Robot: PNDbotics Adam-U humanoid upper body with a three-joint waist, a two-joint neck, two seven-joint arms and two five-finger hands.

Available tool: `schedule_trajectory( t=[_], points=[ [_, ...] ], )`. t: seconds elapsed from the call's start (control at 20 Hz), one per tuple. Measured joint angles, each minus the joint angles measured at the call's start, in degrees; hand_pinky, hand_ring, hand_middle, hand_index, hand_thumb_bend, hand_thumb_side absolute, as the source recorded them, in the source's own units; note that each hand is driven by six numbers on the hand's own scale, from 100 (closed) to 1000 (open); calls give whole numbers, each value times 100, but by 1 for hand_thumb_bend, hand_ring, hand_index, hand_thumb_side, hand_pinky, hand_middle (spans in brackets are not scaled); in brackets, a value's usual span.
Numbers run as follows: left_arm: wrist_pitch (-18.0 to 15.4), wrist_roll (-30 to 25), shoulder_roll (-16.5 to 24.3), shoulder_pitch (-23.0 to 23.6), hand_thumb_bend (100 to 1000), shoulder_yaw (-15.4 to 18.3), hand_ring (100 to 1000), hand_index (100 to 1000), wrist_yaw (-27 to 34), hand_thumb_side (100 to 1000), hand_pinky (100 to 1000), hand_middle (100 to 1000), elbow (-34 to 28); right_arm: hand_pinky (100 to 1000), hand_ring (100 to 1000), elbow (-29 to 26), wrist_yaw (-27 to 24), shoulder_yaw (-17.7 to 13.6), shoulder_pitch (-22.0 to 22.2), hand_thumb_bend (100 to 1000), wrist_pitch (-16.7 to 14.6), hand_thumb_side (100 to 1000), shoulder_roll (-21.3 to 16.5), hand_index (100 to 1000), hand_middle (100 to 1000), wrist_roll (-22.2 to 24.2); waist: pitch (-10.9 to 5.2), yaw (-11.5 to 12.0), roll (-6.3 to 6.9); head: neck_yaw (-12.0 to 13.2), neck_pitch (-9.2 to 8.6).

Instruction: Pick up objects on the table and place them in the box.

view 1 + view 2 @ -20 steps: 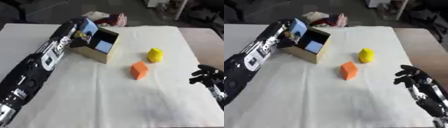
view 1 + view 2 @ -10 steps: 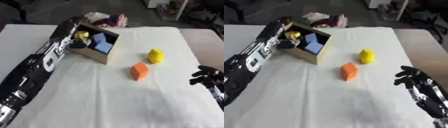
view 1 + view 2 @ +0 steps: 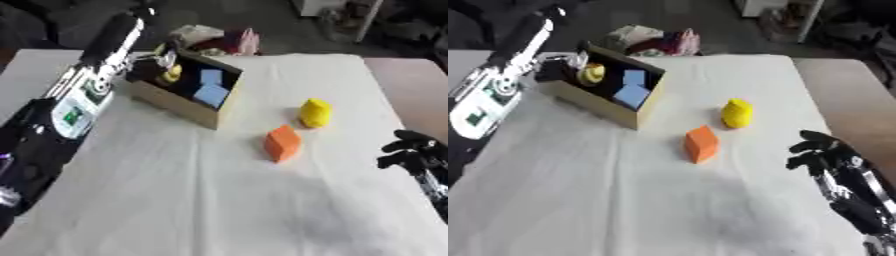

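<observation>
An open cardboard box [image 3: 175, 106] stands at the back left of the white table. Inside it lie two blue blocks [image 3: 212, 92] and a small yellow thing [image 3: 172, 74]. An orange block [image 3: 283, 143] lies on the cloth in the middle. A yellow object [image 3: 315, 112] sits just behind it to the right. My left arm [image 3: 83, 95] runs up along the box's left side. The left hand [image 3: 546, 14] is raised over the box's back left corner. My right hand [image 3: 822, 152] hovers at the right edge, fingers relaxed, holding nothing.
A heap of white and pink things [image 3: 214, 39] lies beyond the table's far edge behind the box. The table's right edge [image 3: 385, 100] runs close to my right hand. White cloth [image 3: 192, 200] covers most of the table.
My left hand has risen over the box. The box's inside now shows the blue blocks and the yellow thing. The right hand has stayed put.
</observation>
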Motion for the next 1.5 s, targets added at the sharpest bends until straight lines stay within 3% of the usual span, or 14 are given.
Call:
schedule_trajectory(
  t=[0.15,0.25,0.45,0.6,0.65,0.8,0.95,1.1,1.15,1.2,1.35,1.5],
  points=[
    [94,-139,547,604,100,247,780,978,999,457,749,786,-1504,750,606,67,84,-25,-259,100,-71,470,-162,872,673,-60,0,103,15,-28,1],
    [-87,-186,739,1016,100,430,768,976,1664,476,743,774,-2109,755,611,160,173,-27,-543,100,-170,470,-340,883,679,-91,-1,160,16,-45,2],
    [-812,-348,776,1800,100,668,741,970,2692,521,721,747,-2487,766,620,564,420,62,-1256,100,-518,441,-874,910,691,-52,-32,283,-1,-90,53],
    [-1147,-570,580,2249,100,719,726,969,3117,541,709,737,-2524,774,635,1019,628,223,-1768,100,-855,410,-1302,928,706,70,-54,371,-4,-134,102],
    [-1226,-652,491,2374,100,720,708,961,3198,549,697,720,-2528,780,651,1180,705,282,-1920,100,-972,347,-1421,938,721,125,-66,391,-3,-150,105],
    [-1362,-890,158,2730,100,714,699,958,3263,575,689,712,-2534,793,692,1762,991,462,-2400,100,-1329,272,-1704,954,753,316,-87,451,-1,-204,153],
    [-1379,-1085,-160,2972,100,645,698,958,3169,579,688,711,-2535,796,701,2395,1322,575,-2769,100,-1658,261,-1826,957,760,486,-107,486,1,-258,168],
    [-1382,-1173,-291,3020,100,612,698,958,3077,579,688,711,-2539,796,701,2770,1526,609,-2857,100,-1903,261,-1833,957,760,533,-108,487,15,-275,197],
    [-1382,-1181,-301,3025,100,611,694,957,3061,596,685,707,-2540,879,844,2841,1562,610,-2859,100,-1956,232,-1833,967,785,532,-108,487,16,-277,198],
    [-1376,-1188,-321,3034,100,610,665,941,3056,668,672,673,-2540,891,888,2893,1588,612,-2866,100,-1995,198,-1834,1000,901,535,-108,502,15,-296,198],
    [-1270,-1173,-514,3309,100,600,657,937,3096,691,668,663,-2542,926,941,3105,1706,624,-3151,100,-1962,213,-1882,1000,933,625,-121,696,20,-405,198],
    [-1073,-1190,-857,3622,100,574,652,934,3066,719,665,657,-2542,942,970,3433,1916,713,-3523,100,-1786,252,-1881,1000,945,823,-172,705,34,-484,198]
  ],
)
